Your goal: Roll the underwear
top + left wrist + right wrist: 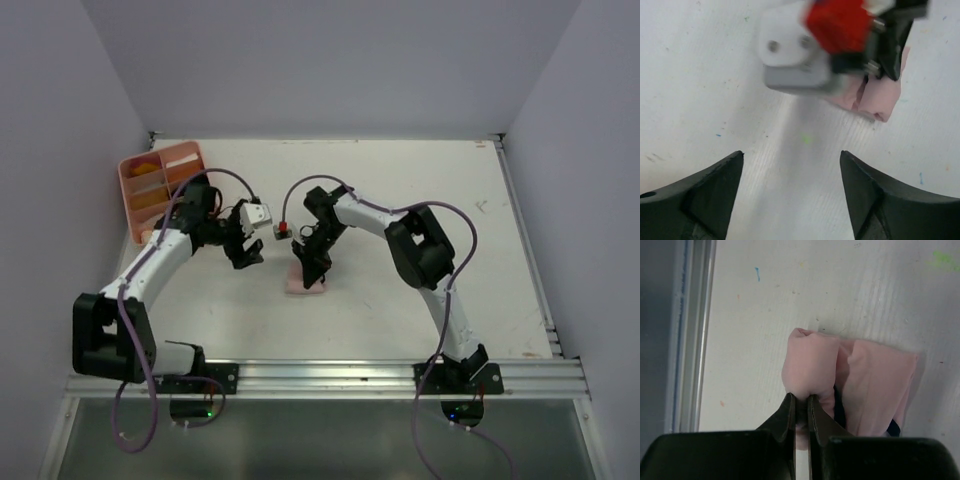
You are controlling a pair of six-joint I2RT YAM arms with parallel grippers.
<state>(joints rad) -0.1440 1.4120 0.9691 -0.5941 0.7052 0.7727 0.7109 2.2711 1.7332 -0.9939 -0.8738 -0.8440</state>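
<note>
Underwear [306, 282], the pale pink piece, lies partly rolled on the desk [420, 190] near its middle, between your two grippers. One side is bunched into a thick roll and the other is a flatter flap, with a strip of dark edging showing between them in the right wrist view. Your right arm [420, 245] arches from its base forward and to the left, elbow high, with the wrist angled down onto the cloth. The right gripper [801, 407] has its fingers nearly together, pinching a fold at the end of the roll. Your left arm [150, 265] reaches forward from its base and bends to the right, and its wrist stops just left of the underwear. The left gripper [791, 160] is spread wide and holds nothing, and it sits over bare desk with the cloth just beyond its fingertips. A pink tray [127, 195] sits at the far left corner of the desk. Its compartments hold yellow-orange items too small to identify.
</note>
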